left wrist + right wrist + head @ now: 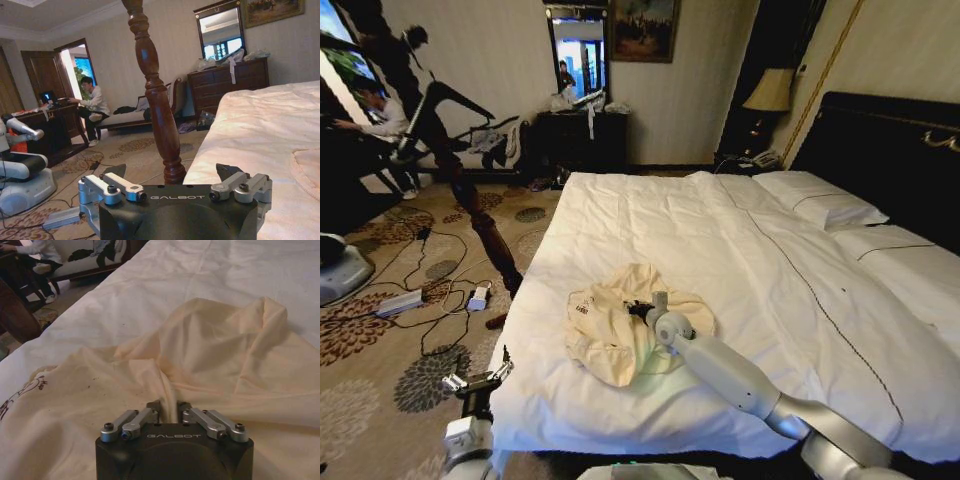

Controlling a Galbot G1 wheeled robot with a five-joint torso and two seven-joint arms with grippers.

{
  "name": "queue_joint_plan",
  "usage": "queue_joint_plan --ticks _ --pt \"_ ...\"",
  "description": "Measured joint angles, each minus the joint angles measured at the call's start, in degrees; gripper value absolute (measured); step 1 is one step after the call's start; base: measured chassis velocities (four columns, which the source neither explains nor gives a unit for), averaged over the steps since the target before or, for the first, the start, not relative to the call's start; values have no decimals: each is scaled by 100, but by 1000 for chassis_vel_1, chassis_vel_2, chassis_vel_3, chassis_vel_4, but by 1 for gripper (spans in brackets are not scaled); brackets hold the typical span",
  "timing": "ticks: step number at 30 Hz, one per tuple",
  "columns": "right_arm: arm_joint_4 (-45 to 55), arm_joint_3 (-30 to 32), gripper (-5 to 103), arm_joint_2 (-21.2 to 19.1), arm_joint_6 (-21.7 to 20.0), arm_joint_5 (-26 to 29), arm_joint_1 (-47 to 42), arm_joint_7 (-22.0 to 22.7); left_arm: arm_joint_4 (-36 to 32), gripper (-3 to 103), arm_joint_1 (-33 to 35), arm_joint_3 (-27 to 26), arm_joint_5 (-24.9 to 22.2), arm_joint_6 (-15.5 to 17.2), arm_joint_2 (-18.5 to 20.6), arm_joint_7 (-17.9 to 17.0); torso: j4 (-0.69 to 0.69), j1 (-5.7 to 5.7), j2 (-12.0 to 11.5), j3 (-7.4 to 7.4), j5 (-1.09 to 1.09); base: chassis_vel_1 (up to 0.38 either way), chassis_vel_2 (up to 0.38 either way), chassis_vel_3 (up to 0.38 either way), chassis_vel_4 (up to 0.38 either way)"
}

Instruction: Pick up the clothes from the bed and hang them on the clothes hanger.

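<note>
The right claw (170,412) pinches only a narrow ridge of the thin cream cloth garment (620,320) on the white-duveted bed (770,280), so the fold may slip free when lifted, while the left claw (478,380) hangs wide open beside the bed

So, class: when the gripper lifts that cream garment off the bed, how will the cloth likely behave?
Probably floppy: the clothes lie crumpled in soft folds on the bed. Likely light, being thin. The right gripper pinches one ridge, so the rest would likely hang and trail below.
</note>
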Motion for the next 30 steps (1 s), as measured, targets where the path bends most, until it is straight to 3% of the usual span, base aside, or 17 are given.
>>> queue_joint_plan --ticks 3,6,8,12,13,15,21,22,25,30 --pt "94 35 5 -107 105 -36 -79 -160 1 100 -2 6 0 -1 -5 -2 0 0 0 0 0 0 0 0 0" --pt "219 99 1 -236 336 -68 -173 -426 3 100 -2 7 2 -2 -6 -5 0 0 0 0 0 0 0 0 0" --pt "280 138 1 -299 463 -82 -222 -573 5 100 -2 8 3 -5 -6 -5 1 0 0 0 1 0 0 0 0" --pt "907 603 0 -764 1213 18 -677 -1458 32 100 -16 12 3 -19 -3 -12 3 0 0 0 0 0 0 0 0" --pt "907 603 0 -764 1213 18 -677 -1458 32 100 -16 12 3 -19 -3 -12 3 0 0 0 0 0 0 0 0" --pt "1428 1095 0 -1129 1427 252 -1205 -1853 71 100 -46 24 1 -29 5 -14 2 0 0 0 2 0 0 0 0" --pt "2237 2592 0 -2266 1353 377 -2668 -2000 150 100 -123 155 22 -33 16 -16 -1 0 0 -1 0 0 0 0 0" --pt "2237 2592 0 -2266 1353 377 -2668 -2000 150 100 -123 155 22 -33 16 -16 -1 0 0 -1 0 0 0 0 0" --pt "2322 3425 0 -2668 1145 154 -3411 -1954 171 100 -145 280 81 -36 20 -18 -2 -1 0 -1 1 0 0 0 0" --pt "2127 3821 0 -2780 932 -146 -3687 -1821 161 100 -133 358 128 -36 28 -23 0 0 0 0 1 0 0 0 0"
